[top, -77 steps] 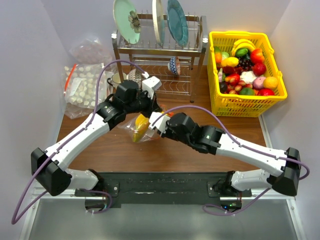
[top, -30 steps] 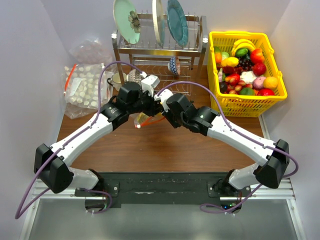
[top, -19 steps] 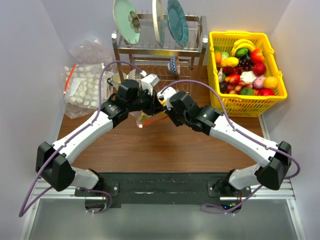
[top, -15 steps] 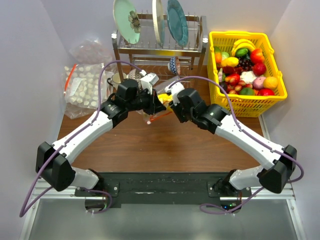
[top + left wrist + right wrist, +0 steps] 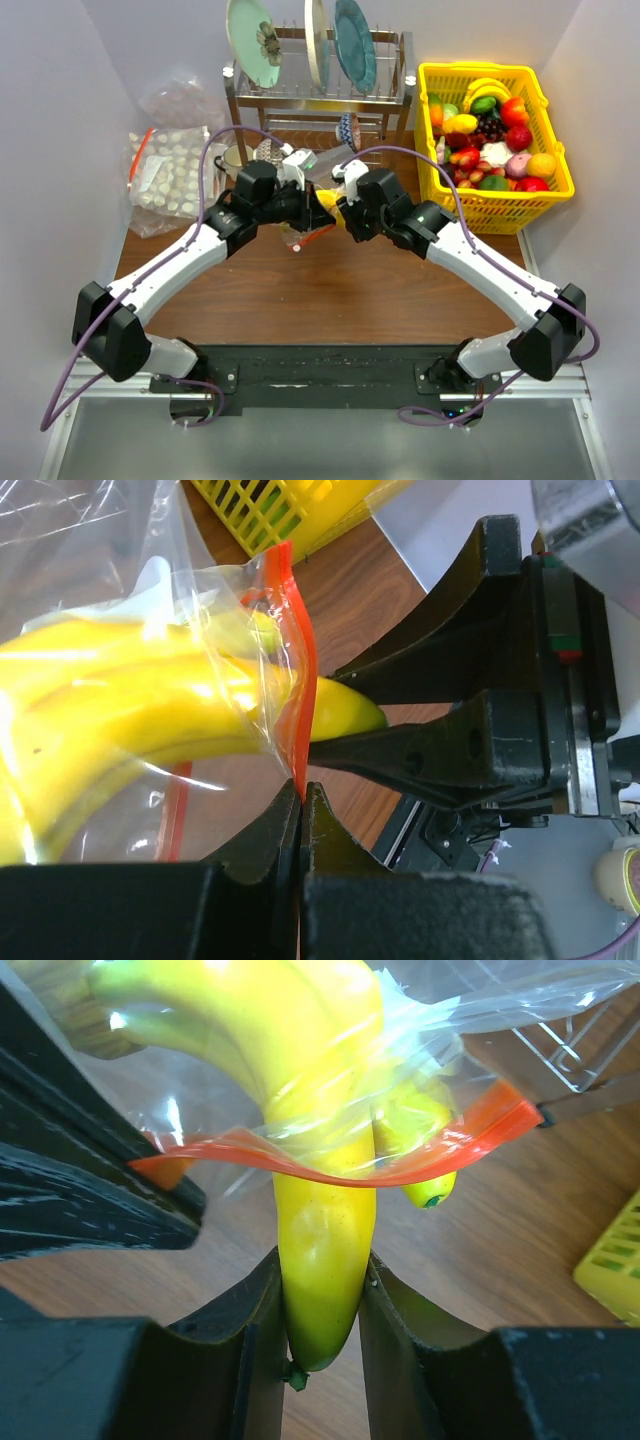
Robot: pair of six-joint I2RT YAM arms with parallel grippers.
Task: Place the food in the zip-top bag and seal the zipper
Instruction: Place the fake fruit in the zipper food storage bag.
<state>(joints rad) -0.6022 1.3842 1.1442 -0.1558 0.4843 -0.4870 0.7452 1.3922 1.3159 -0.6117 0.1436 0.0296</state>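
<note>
Yellow banana bunch [image 5: 318, 1110] sits mostly inside the zip-top bag [image 5: 90, 520], which hangs above the worktop [image 5: 330, 295] between my two arms. My right fingers [image 5: 250, 1360] are clamped on the one banana tip that protrudes past the zipper [image 5: 460, 1132]. The bunch's long axis runs from that tip straight away from them, into the bag. My left fingers [image 5: 260, 850] are pinched tight on the zipper, holding the mouth edge. My judgement is that the tip must clear the red strip before sealing. A dish rack [image 5: 320, 120] stands just behind, a yellow basket [image 5: 480, 222] to the right and a bag of pale lumps [image 5: 165, 175] to the left — none obstructs the push.
</note>
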